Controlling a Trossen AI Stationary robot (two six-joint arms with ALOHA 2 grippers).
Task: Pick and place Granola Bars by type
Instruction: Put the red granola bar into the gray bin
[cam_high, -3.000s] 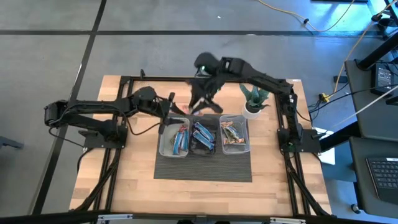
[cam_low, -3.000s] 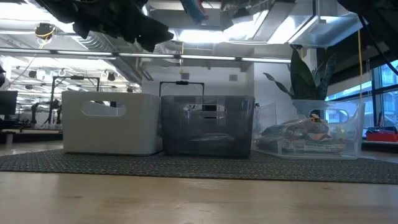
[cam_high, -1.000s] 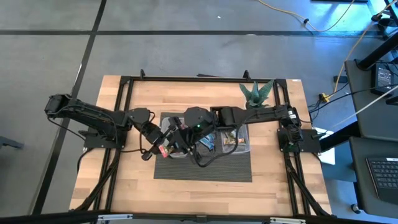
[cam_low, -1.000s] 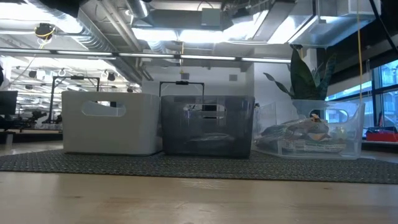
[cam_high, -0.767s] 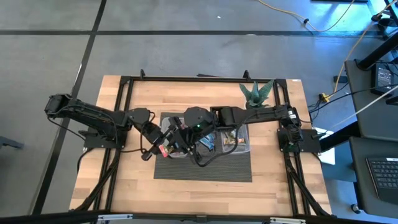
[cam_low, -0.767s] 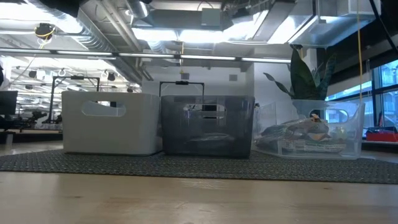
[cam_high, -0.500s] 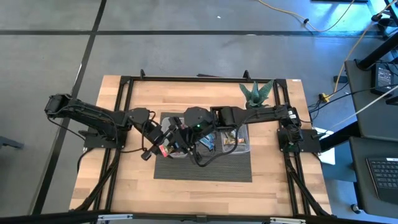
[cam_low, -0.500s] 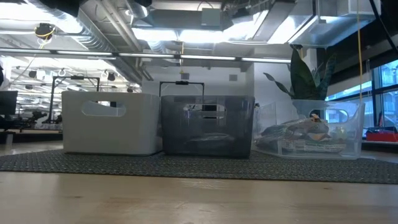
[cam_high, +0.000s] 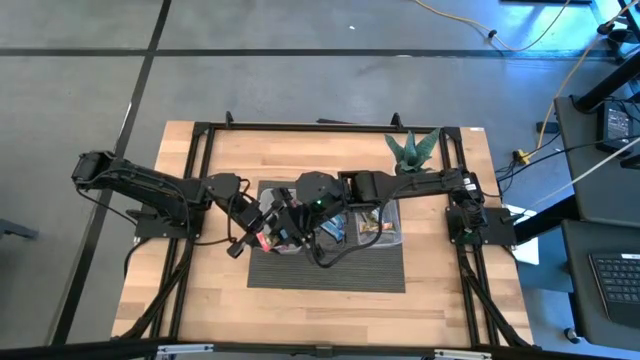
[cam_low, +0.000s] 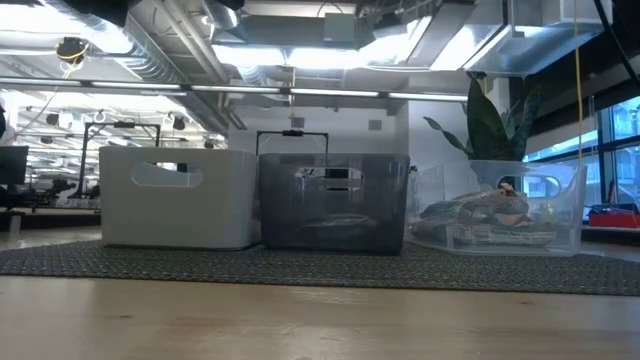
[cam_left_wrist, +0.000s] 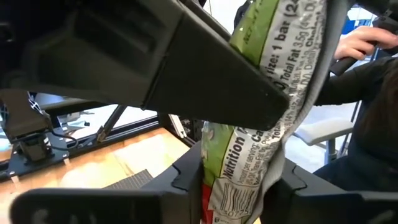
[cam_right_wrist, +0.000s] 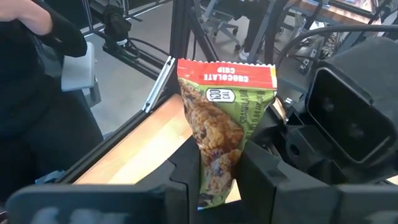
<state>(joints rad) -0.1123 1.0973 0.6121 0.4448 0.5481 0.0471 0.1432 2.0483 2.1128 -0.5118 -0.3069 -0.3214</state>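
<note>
One granola bar, green with a red-printed end, is held in the air over the left bin. Both grippers meet there. My right gripper reaches in from the table's right and is shut on the bar. My left gripper comes level from the left, and its fingers close on the same bar. In the high view the two grippers stand tip to tip. More bars lie in the middle bin and the right bin. Neither gripper shows in the low view. My left gripper has the wrapper's barcode part between its two fingers, coming level from the table's left. The bar is clear of the bin; the right gripper's finger crosses in front of its other part. My right gripper pinches one end of the bar between its two fingers, slanting down from the table's right. The red-printed end sticks out free beyond the fingertips. The bar is lifted clear of the bin.
The three bins stand in a row on a dark mat: white, dark, clear. A potted plant stands at the far right. A person's hand shows beyond the table. Bare wood lies near the front edge.
Over the last second both arms have kept their place above the left bin, with the bar between them. Three seconds ago they were apart, the right gripper near the table's far edge.
</note>
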